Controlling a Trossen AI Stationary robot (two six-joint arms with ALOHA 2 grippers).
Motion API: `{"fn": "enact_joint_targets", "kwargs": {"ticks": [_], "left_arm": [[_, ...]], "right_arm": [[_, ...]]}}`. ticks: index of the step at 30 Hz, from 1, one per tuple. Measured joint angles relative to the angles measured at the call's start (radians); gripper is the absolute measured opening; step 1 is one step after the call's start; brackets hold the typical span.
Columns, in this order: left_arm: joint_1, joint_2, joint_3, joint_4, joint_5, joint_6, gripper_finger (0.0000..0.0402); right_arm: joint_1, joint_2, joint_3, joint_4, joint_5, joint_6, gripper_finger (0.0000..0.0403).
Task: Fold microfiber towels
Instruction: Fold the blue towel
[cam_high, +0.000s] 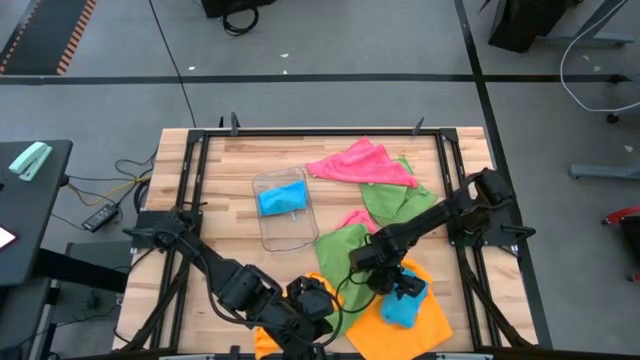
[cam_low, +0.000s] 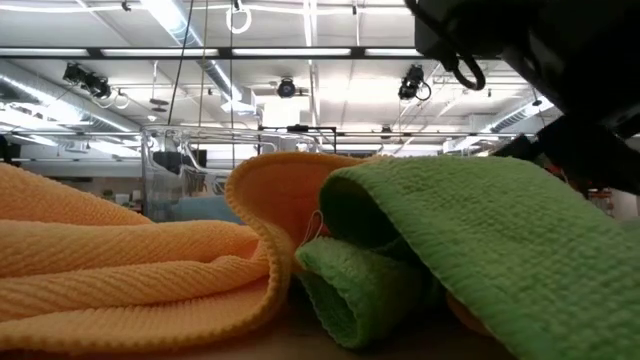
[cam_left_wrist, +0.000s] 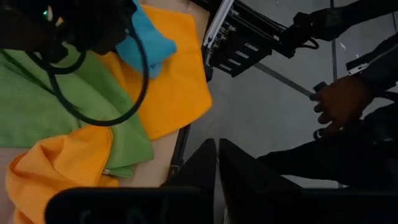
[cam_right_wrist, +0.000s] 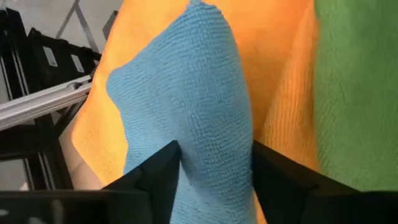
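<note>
Nearest cloths: green towel (cam_low: 480, 250) folded over itself at the front of the low view, touching an orange towel (cam_low: 130, 270) that bulges up beside it
Right gripper (cam_high: 392, 283): down over the front right part of the bench (cam_high: 225, 205), its two fingers closing on either side of a blue towel (cam_right_wrist: 193, 118); the cloth fills the gap between them
Blue towel: bunched in a lump on top of the spread orange towel (cam_high: 400, 315), near the bench's front right corner
Left gripper (cam_high: 312, 318): high above the front edge of the bench, fingers pressed together with nothing between them, beside the crumpled orange cloth there
Green towel, from above (cam_high: 345, 250): lies in the middle front, partly overlapping the orange one
Second green towel (cam_high: 395, 200): farther back on the right, under the edge of a pink towel (cam_high: 360, 165)
Pink towel: rumpled at the back right of the bench
Tray (cam_high: 283, 208): clear plastic, left of centre, with another blue cloth (cam_high: 281, 197) lying inside it
Person: a hand (cam_left_wrist: 339, 102) shows beyond the bench edge in the left wrist view, dark sleeve below it
</note>
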Motion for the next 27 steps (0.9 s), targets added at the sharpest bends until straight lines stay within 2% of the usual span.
{"fn": "enact_joint_targets", "kwargs": {"ticks": [5, 8, 11, 17, 19, 23, 27], "left_arm": [[0.004, 0.000, 0.000, 0.007, 0.000, -0.002, 0.0021], [0.001, 0.000, 0.000, 0.012, -0.010, -0.030, 0.0025], [-0.004, -0.001, -0.022, 0.026, -0.039, -0.056, 0.0031], [-0.011, 0.000, -0.040, 0.035, -0.040, -0.106, 0.0046], [-0.014, 0.000, -0.040, 0.035, -0.040, -0.106, 0.0048], [-0.019, 0.000, -0.040, 0.038, -0.040, -0.106, 0.0045], [-0.020, 0.000, -0.040, 0.037, -0.040, -0.105, 0.0039]], "right_arm": [[0.005, -0.008, -0.001, -0.001, 0.004, -0.022, 0.0145], [0.006, -0.008, -0.001, 0.007, 0.003, -0.010, 0.0138], [0.007, -0.008, -0.006, 0.010, 0.003, -0.003, 0.0152], [0.024, -0.008, -0.059, -0.009, -0.005, 0.028, 0.0209], [0.032, -0.007, -0.070, -0.019, -0.044, 0.028, 0.0221], [0.046, -0.007, -0.050, -0.066, -0.155, 0.039, 0.0216], [0.046, -0.007, -0.037, -0.057, -0.162, 0.041, 0.0194]]}}
